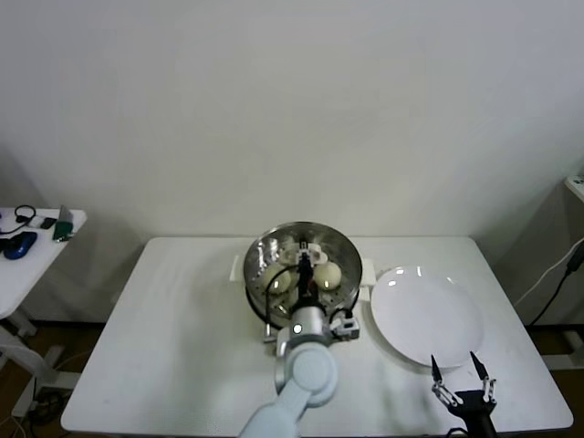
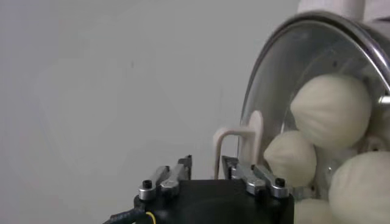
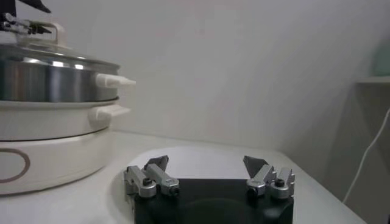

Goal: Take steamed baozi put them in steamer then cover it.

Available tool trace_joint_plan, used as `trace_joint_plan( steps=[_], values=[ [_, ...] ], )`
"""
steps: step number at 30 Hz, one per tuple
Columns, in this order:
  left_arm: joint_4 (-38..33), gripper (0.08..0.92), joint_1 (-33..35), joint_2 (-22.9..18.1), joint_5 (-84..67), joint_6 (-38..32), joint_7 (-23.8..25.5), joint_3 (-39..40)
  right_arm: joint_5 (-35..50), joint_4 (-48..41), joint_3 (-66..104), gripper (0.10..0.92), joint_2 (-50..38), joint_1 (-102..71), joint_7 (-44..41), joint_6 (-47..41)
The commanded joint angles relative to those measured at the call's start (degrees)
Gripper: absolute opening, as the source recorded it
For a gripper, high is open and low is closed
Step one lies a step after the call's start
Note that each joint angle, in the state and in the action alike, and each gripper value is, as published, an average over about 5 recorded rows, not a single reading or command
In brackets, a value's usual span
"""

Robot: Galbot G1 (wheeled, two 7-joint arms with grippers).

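Observation:
The steel steamer stands on its white base at the table's middle back. The glass cover lies on it, as the right wrist view also shows. Under the glass lie cream baozi; two show in the head view. My left gripper hangs over the cover's cream handle. Its jaws stand either side of the handle's near end, slightly apart, with a gap on one side. My right gripper is open and empty near the table's front right edge.
An empty white plate lies to the right of the steamer, just beyond my right gripper. The steamer's side handles stick out toward the plate. A small side table with small items stands far left.

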Motion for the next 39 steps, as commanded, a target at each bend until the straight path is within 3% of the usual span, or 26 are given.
trace_joint_plan(
  steps=[1,9,15,20,26,32,39],
  values=[
    [-7.6,0.419,0.4,1.0,-7.1,1.9,3.7,2.5,0.6,0.3,0.0,0.823,-0.1,0.2,0.7,-1.9],
    [-15.4,0.653,3.7,5.5,-11.4,1.3,2.9,2.1,0.7,0.8,-0.5,0.823,0.0,0.6,2.7,-2.6],
    [-21.0,0.802,6.6,11.7,-23.7,-1.9,-4.9,-1.2,1.8,2.1,-1.6,0.823,-0.9,0.4,3.2,-1.3],
    [-25.6,0.822,9.2,15.6,-44.9,-8.0,-14.5,-8.1,1.9,2.6,-2.2,0.823,-1.1,0.8,3.3,-1.8],
    [-28.7,0.823,15.5,19.8,-69.5,-19.2,-23.2,-23.3,2.0,2.4,-2.6,0.823,-1.4,1.4,3.3,-1.2],
    [-26.4,0.823,26.6,20.3,-89.5,-31.0,-23.1,-39.9,1.9,1.7,-2.8,0.823,-1.7,2.3,3.2,-1.0],
    [-17.8,0.823,34.4,20.6,-102.7,-43.3,-22.0,-46.8,2.2,0.3,-3.1,0.823,-2.7,3.1,2.4,-0.8]
  ],
)
